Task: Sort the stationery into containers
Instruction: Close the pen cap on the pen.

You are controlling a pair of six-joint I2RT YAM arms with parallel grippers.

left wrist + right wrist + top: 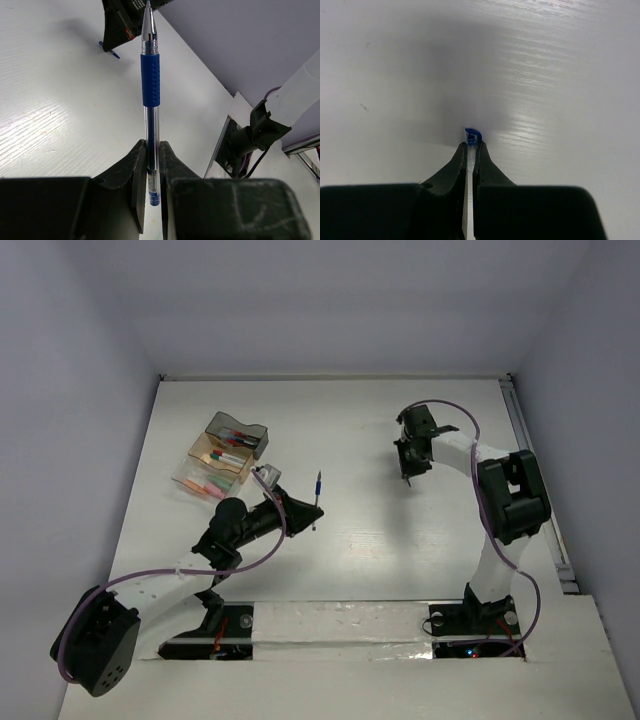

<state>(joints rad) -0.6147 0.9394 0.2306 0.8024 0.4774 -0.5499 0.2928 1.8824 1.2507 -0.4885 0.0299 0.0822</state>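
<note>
White table (400,560), walled on three sides. Left arm (150,590) runs diagonally from the near-left corner toward mid-table. Right arm (505,500) rises at near right and folds back over the far-right half, wrist pointing down. Trays (222,455) sit clustered at far left, touching one another: a smoky dark one at the back, a tan one in the middle with pens inside, and a clear one nearest holding pink and orange pieces. The smoky one's contents are hard to read. Left gripper (152,146): fingers drawn in to a narrow slot, clamped on the clear tail end of the pen (150,80). The blue grip sleeve and metal tip stick out forward, well past the fingers. Pen sits just right of the trays, apparently lifted off the surface, and is not yet in any container. Judgement: the tail-end hold leaves the front free, which suits either laying it lengthwise into a tray or presenting the bare tip. Right gripper (472,146): fingers pressed almost together on a small blue piece (473,134), with a pale strip running back between them, probably the pen's cap. It hangs low over bare table; contact with the surface cannot be told. In the left wrist view the pen tip points toward that gripper, so a capping step looks likely before sorting.
</note>
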